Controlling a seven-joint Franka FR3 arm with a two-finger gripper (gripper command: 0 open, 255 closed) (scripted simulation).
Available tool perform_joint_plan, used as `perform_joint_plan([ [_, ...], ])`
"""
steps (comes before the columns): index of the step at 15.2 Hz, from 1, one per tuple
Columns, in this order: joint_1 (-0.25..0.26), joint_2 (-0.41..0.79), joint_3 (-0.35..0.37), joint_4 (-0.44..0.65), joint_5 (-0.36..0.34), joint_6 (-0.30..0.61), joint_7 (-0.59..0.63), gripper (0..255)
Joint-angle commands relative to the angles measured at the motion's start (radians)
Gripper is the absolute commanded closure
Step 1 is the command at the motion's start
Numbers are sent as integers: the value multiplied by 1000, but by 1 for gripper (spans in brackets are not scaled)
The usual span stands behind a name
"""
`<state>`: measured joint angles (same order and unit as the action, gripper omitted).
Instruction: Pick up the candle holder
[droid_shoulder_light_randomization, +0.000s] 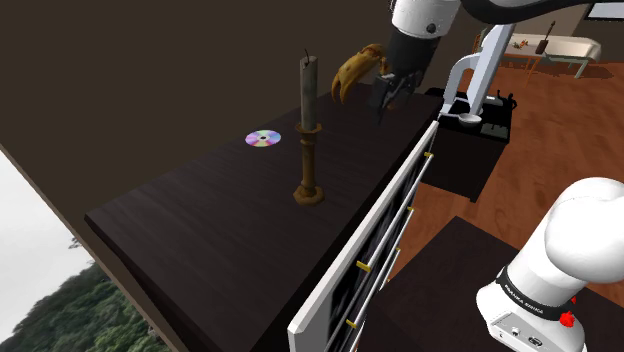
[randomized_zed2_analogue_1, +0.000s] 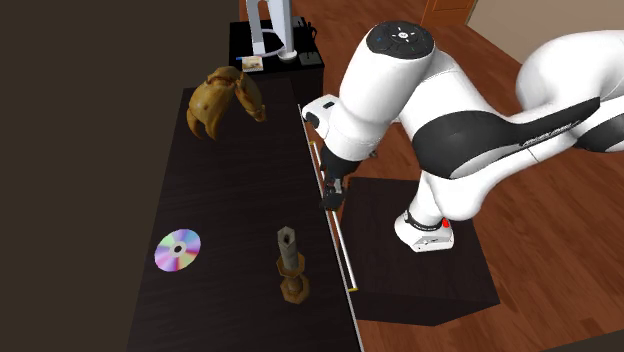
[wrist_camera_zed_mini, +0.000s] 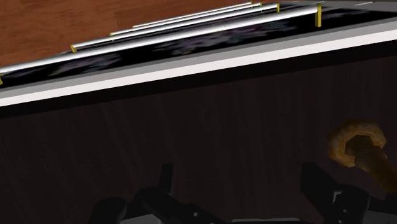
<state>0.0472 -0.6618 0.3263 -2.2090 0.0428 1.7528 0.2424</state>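
Observation:
A brown candle holder (droid_shoulder_light_randomization: 309, 168) with a round foot stands upright on the dark dresser top (droid_shoulder_light_randomization: 200, 235), carrying a grey candle (droid_shoulder_light_randomization: 308, 88). In the second exterior view the candle holder (randomized_zed2_analogue_1: 291, 268) sits near the dresser's front edge. My black gripper (droid_shoulder_light_randomization: 388, 92) hangs open over that front edge, apart from the holder but nearer to it than to the brown claw-shaped ornament. Seen from the second exterior view, the gripper (randomized_zed2_analogue_1: 333, 193) is up the edge from the holder. In the wrist view the gripper (wrist_camera_zed_mini: 240, 183) has both fingers apart with nothing between them, and the candle holder (wrist_camera_zed_mini: 359, 153) lies beyond one finger.
A shiny disc (droid_shoulder_light_randomization: 263, 139) lies flat on the dresser behind the holder. A brown claw-shaped ornament (droid_shoulder_light_randomization: 357, 70) stands at the far end. Black, patterned drawer fronts (droid_shoulder_light_randomization: 365, 250) with gold-ended handles face the wooden floor. A black side table (randomized_zed2_analogue_1: 272, 55) carries a white stand.

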Motion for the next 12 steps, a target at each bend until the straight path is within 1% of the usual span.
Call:
perform_joint_plan([
  [1,2,27,49,42,1,12,51,0],
  [7,-18,136,198,183,-39,53,193,0],
  [12,-56,252,343,329,-121,65,325,0],
])
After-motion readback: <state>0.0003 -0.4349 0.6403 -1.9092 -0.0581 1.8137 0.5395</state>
